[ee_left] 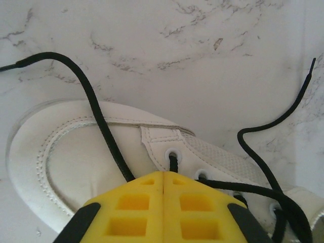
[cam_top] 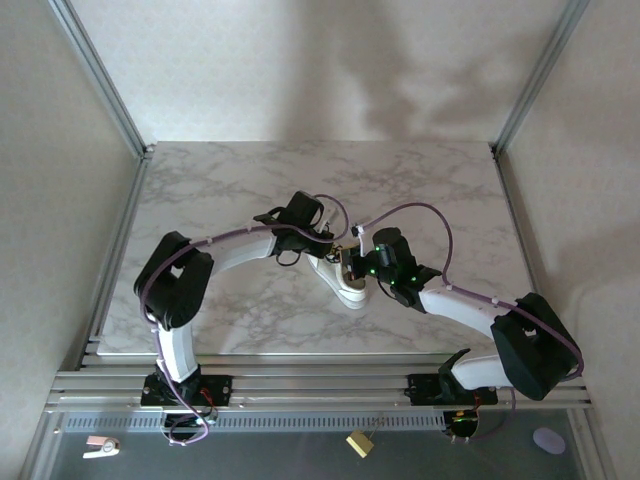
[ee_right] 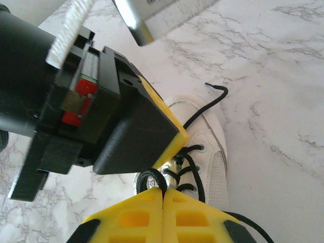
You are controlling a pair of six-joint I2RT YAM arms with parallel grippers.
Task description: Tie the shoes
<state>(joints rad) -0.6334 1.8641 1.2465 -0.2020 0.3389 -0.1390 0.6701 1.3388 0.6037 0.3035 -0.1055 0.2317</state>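
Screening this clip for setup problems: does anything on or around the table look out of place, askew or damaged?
Nothing looks spilled or damaged. The white sneaker sits on the marble table with its black laces undone, loose ends trailing over the toe and table. A brass-coloured stray item lies below the near rail.

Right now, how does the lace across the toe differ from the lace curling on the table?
The toe lace lies over the shoe, across its white toe cap; the table lace lies on the marble table beside the shoe. The toe lace runs in one gentle arc; the table lace doubles back in an S-bend. Both are thin, black and untied.
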